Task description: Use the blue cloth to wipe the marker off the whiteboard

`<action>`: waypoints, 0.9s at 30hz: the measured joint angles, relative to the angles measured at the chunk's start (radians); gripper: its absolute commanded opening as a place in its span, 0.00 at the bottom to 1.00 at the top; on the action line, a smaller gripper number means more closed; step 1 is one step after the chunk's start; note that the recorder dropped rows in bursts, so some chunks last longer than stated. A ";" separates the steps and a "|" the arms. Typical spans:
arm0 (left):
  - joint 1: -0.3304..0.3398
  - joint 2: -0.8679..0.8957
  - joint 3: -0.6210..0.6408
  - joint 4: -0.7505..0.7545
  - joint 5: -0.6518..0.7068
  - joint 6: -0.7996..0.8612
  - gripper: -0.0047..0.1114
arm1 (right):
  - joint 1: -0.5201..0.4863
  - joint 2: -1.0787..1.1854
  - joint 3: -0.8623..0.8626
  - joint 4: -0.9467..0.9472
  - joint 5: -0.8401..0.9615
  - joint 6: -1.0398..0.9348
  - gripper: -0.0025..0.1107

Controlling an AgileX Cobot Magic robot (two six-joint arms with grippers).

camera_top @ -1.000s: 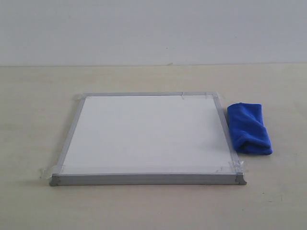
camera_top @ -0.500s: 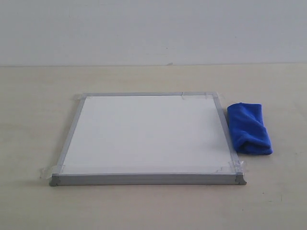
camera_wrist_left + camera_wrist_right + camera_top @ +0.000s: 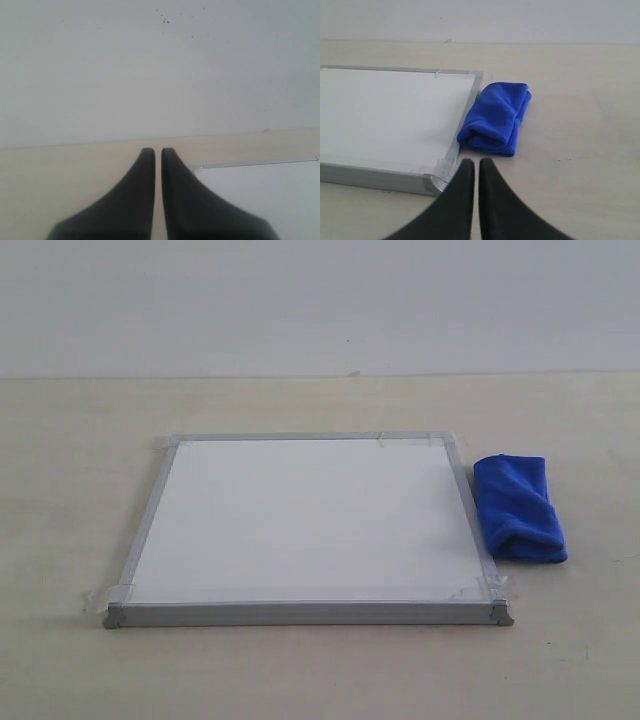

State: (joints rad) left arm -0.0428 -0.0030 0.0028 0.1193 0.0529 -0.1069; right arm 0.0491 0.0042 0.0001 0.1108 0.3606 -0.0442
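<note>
The whiteboard [image 3: 305, 520] lies flat on the table, silver frame and taped corners showing; its surface looks plain white and no red marker line shows in any view. The blue cloth [image 3: 518, 507] lies folded on the table just right of the board's right edge, also in the right wrist view [image 3: 495, 118]. My right gripper [image 3: 476, 161] is shut and empty, held in the air well short of the board and cloth. My left gripper [image 3: 157, 150] is shut and empty held well above the table, pointing toward the wall. Neither gripper appears in the exterior view.
The pale wooden table [image 3: 80, 440] runs back to a plain white wall [image 3: 320, 300]. Nothing else stands on it besides the board and cloth.
</note>
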 measured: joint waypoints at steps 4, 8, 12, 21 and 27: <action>0.000 0.000 0.000 0.000 0.000 0.000 0.08 | 0.000 0.000 0.000 -0.117 0.000 0.189 0.03; 0.000 0.000 0.000 0.000 0.000 0.000 0.08 | 0.000 0.000 0.000 -0.130 0.000 0.206 0.03; 0.000 0.000 0.000 0.000 0.000 0.000 0.08 | 0.000 0.000 0.000 -0.130 0.000 0.210 0.03; 0.000 0.000 0.000 0.000 0.000 0.000 0.08 | -0.002 0.000 0.000 -0.130 0.011 0.210 0.03; 0.000 0.000 0.000 0.000 0.000 0.000 0.08 | -0.039 0.000 0.000 -0.130 0.015 0.206 0.03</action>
State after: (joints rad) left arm -0.0428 -0.0030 0.0028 0.1193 0.0529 -0.1069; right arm 0.0106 0.0042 0.0001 -0.0195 0.3754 0.1619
